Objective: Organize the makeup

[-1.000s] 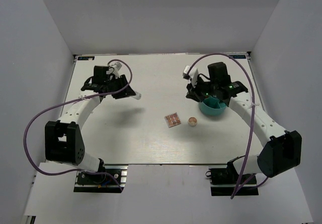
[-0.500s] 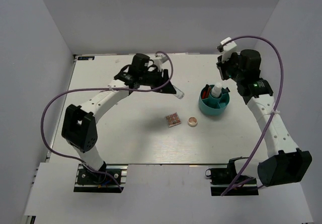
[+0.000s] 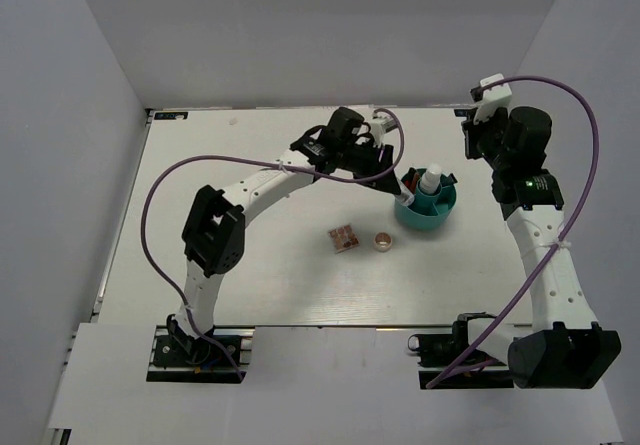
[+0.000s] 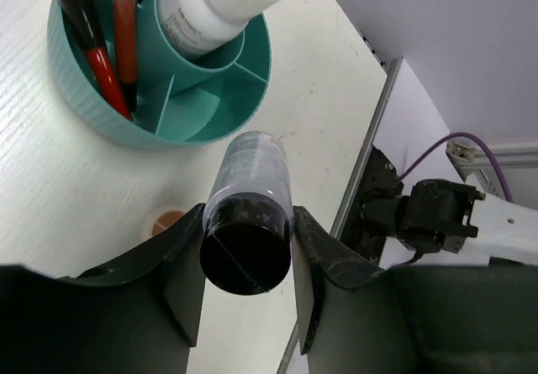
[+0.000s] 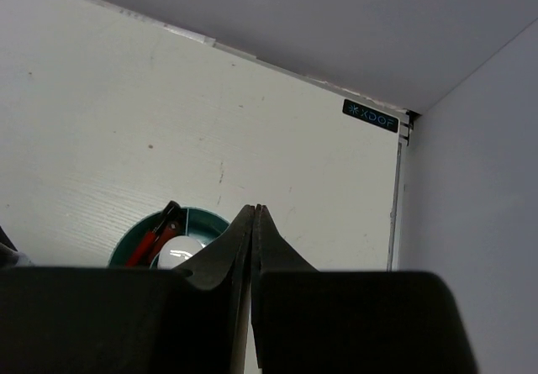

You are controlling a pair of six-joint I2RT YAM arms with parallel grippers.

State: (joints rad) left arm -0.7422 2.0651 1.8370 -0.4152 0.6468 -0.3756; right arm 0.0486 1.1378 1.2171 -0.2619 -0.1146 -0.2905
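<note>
My left gripper (image 4: pixel 250 214) is shut on a short clear tube with a black end (image 4: pixel 246 241), which hangs just above the near rim of the teal cup (image 4: pixel 74 78). In the cup stand a white bottle (image 4: pixel 214 4) and thin red-black pencils (image 4: pixel 102 65). From above, the left gripper (image 3: pixel 388 173) is at the cup's (image 3: pixel 425 220) left edge. A square pinkish-brown palette (image 3: pixel 343 237) and a round beige compact (image 3: pixel 383 241) lie on the table in front of the cup. My right gripper (image 5: pixel 255 212) is shut and empty, raised behind and to the right of the cup (image 5: pixel 208 219).
The table's back edge and right wall (image 5: pixel 471 181) are close to the right gripper. The right arm's base (image 4: pixel 429 214) shows past the table's near edge. Purple cables loop off both arms.
The left arm swung right across the table with the clear tube, up to the cup. The right gripper shut and drew back to the right.
</note>
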